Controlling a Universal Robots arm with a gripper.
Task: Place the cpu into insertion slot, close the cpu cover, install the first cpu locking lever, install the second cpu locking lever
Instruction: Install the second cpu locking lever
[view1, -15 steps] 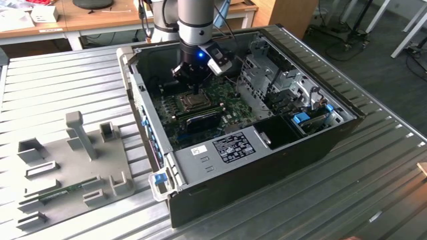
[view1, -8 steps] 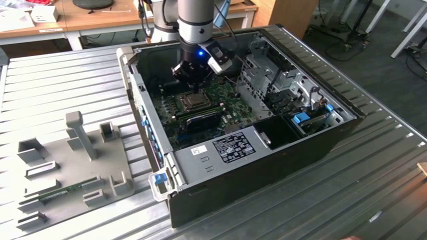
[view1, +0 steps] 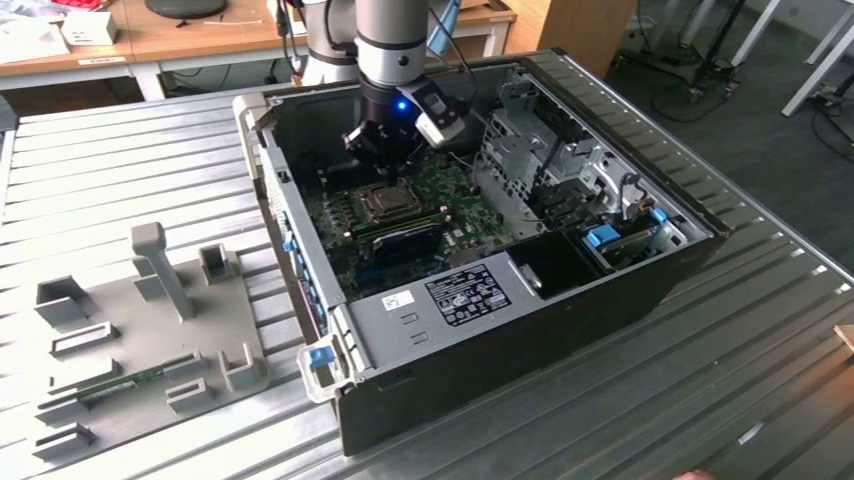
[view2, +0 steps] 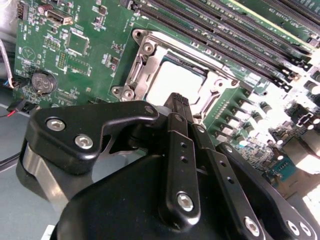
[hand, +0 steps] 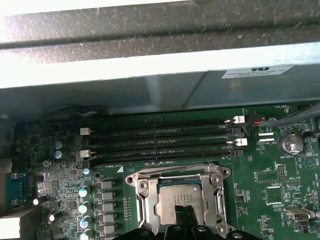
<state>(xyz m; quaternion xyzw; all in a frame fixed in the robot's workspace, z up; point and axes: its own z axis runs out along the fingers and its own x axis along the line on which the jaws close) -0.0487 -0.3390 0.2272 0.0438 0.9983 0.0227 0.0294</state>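
Ribbed metal counter (view1: 120, 180) carries the open computer case (view1: 534, 330). Inside, the tool (view2: 181, 102), pressed together and empty, hovers over the cpu (hand: 182, 195), already seated under its closed cover (hand: 216, 192); locking levers seem next.

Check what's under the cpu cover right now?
The cpu sits in the socket, its silver face showing through the cpu cover cut-out. The gripper hides its near edge; the socket contacts underneath are covered.
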